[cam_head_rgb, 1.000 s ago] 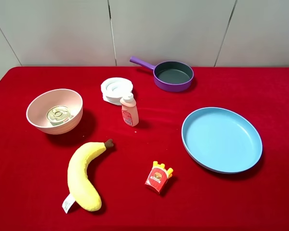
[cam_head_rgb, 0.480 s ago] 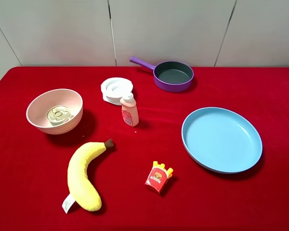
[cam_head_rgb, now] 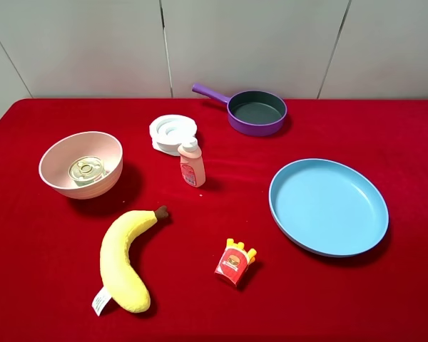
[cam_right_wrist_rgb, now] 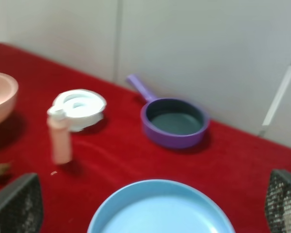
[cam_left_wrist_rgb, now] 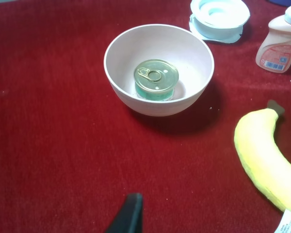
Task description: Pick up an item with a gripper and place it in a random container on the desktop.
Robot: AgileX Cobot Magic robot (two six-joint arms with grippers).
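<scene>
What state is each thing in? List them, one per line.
Tin can: upright, sealed, inside the bowl.
Pink bowl: upright, holding the can.
Bottle: upright, capped.
Frying pan: upright, empty.
Blue plate: flat, empty.
Banana: lying flat.
Right gripper: fingers apart, holding nothing.

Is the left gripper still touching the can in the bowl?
Apart. Left wrist view: the can sits alone inside the bowl, with red cloth between the bowl and the gripper's fingertip.

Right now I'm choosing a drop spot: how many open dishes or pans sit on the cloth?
3: a pink bowl at left holding the tin can, a purple frying pan at the back, a blue plate at right.
</scene>
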